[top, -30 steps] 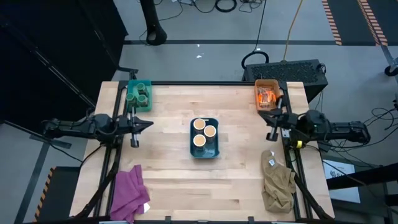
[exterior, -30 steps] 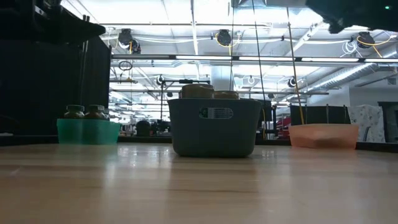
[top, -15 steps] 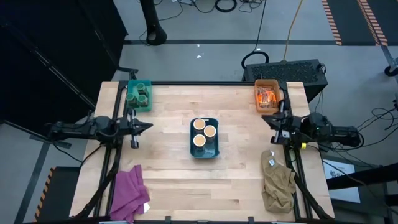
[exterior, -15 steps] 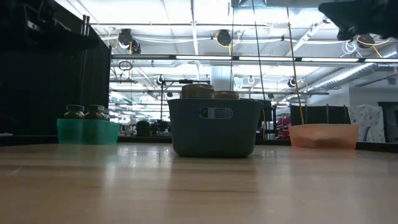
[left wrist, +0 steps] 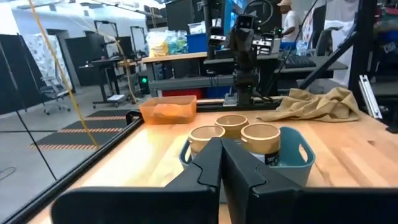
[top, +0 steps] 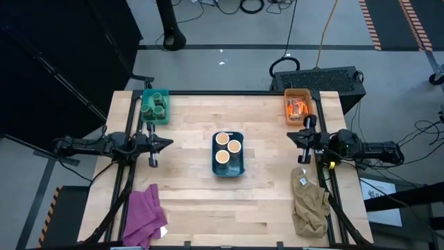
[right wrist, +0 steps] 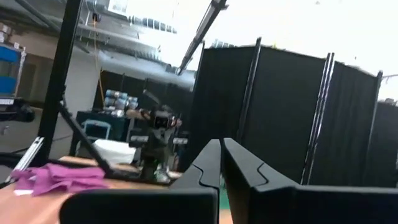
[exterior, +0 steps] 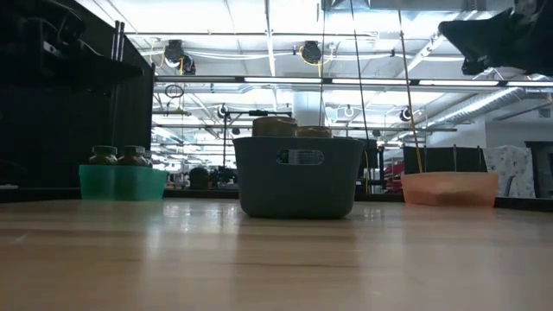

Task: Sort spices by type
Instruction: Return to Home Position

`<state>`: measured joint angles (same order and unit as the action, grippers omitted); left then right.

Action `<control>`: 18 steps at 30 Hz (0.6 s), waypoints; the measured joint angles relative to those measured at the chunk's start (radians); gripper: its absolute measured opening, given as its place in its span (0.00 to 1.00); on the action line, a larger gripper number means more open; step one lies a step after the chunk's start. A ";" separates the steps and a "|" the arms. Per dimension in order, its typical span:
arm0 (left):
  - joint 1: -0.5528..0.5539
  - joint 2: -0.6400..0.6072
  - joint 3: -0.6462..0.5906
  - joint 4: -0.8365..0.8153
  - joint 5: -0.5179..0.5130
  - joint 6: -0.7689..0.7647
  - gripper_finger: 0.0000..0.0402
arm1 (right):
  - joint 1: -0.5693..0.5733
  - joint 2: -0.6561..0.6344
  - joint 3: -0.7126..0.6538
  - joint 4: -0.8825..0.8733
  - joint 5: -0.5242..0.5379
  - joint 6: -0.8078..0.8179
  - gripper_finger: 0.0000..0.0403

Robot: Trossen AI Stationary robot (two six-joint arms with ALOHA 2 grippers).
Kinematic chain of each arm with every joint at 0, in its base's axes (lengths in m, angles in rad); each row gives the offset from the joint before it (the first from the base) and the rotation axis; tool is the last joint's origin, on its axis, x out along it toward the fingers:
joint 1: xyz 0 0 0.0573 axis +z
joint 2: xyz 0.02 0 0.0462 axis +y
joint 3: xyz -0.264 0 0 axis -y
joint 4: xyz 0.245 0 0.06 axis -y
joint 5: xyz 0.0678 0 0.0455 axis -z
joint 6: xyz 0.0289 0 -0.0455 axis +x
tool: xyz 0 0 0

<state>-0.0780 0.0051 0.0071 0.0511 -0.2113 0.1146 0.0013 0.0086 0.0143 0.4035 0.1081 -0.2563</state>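
Pale wood tabletop (top: 187,187): you have three round cream-topped jars (top: 234,146) in the central blue bin (top: 229,171), green jars (top: 159,109) far left, orange packets (top: 297,107) far right; left gripper (top: 166,144) and right gripper (top: 293,137) pinched closed.

Both arms are matte black, slim tubular links joined by bulkier rounded joint housings; the left arm (top: 97,144) is dark throughout; the right arm (top: 364,148) bears a small yellow marking (top: 332,164) near its wrist; the left tool (left wrist: 220,144) and right tool (right wrist: 221,143) each have two black, angular fingers tapering to wedge tips, set on a broad black crossbar.
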 joint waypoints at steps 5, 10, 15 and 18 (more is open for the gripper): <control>0.000 0.000 0.000 -0.001 0.000 0.052 0.08 | 0.000 0.001 0.000 -0.064 -0.002 0.058 0.00; 0.000 0.000 -0.001 -0.002 0.000 0.050 0.09 | 0.000 0.001 0.000 -0.108 -0.002 0.062 0.00; 0.000 0.000 -0.001 -0.003 0.000 0.050 0.09 | 0.000 0.001 0.000 -0.120 -0.002 0.062 0.00; 0.000 0.000 -0.001 -0.004 0.000 0.050 0.09 | 0.000 0.001 0.000 -0.124 -0.002 0.062 0.00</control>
<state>-0.0780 0.0051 0.0063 0.0475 -0.2115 0.1646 0.0013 0.0101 0.0139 0.2790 0.1062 -0.1947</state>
